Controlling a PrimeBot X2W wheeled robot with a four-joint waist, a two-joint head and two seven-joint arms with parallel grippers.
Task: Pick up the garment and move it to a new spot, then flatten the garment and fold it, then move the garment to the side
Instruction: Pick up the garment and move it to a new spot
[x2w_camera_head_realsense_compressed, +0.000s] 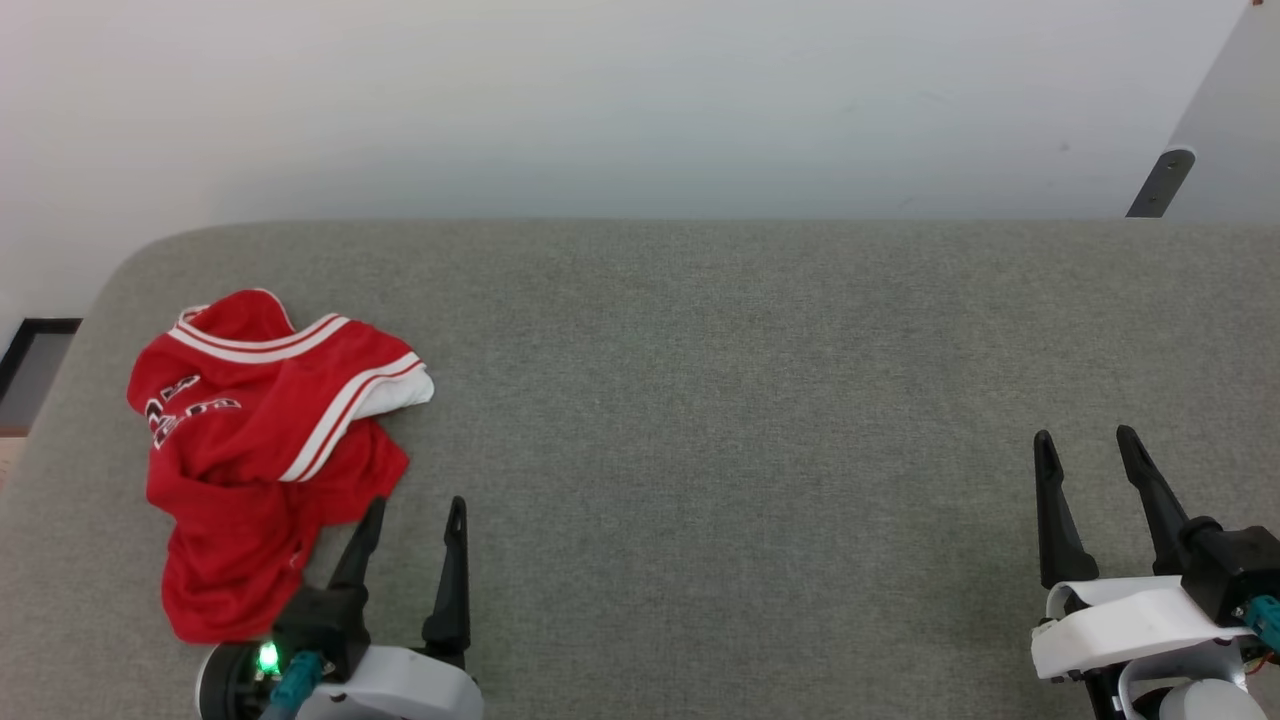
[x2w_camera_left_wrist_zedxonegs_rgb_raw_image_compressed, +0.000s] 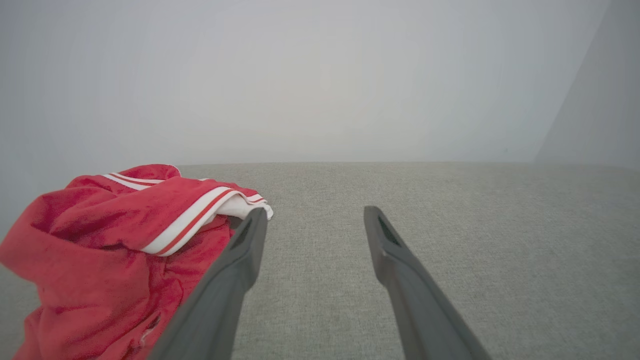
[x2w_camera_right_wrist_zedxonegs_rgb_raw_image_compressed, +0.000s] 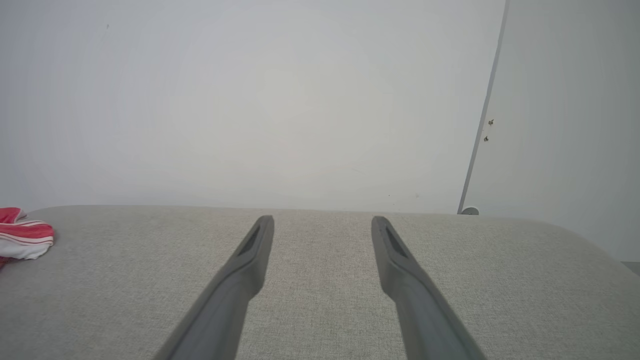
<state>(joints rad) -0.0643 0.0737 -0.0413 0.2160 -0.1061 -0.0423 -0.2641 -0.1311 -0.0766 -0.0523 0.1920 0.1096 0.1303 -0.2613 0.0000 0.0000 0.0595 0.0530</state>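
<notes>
— Where is the garment (x2w_camera_head_realsense_compressed: 260, 450)?
— Crumpled in a heap on the left part of the grey table (x2w_camera_head_realsense_compressed: 700, 400), near its rounded far corner. It is red, with white striped trim lying across the top, a white sleeve poking out toward the middle, and dark lettering on its left side.
— And the left gripper (x2w_camera_head_realsense_compressed: 417, 505)?
— Just beside the heap's near right edge, jaws spread wide with nothing between them. One finger overlaps the red cloth; I cannot tell if it touches.
— The right gripper (x2w_camera_head_realsense_compressed: 1084, 435)?
— Well apart, over the table's right side, equally wide and empty.
</notes>
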